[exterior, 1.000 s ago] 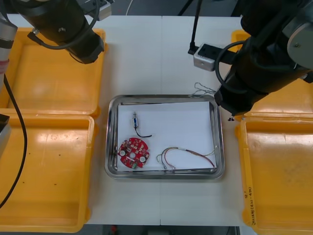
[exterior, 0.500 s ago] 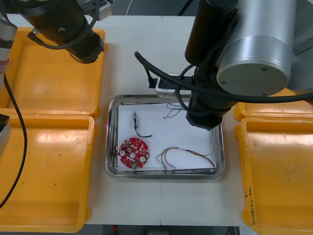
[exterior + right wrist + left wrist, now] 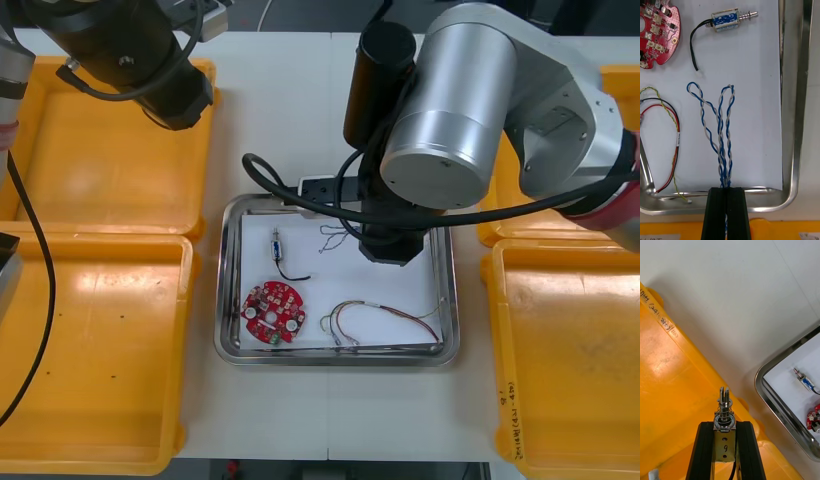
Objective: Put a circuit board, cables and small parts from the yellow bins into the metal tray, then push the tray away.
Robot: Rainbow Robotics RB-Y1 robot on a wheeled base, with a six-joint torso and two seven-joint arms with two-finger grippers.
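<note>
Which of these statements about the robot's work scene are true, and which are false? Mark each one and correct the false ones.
1. The right claw is shut on the twisted blue and white cable over the metal tray. True.
2. The red circuit board lies in a yellow bin. False: it lies in the tray.
3. The left claw holds a small metal part above a yellow bin. True.
4. The tray holds no red and yellow cable. False: one lies in it, near the board.

light table (image 3: 290, 110), seam down middle
</note>
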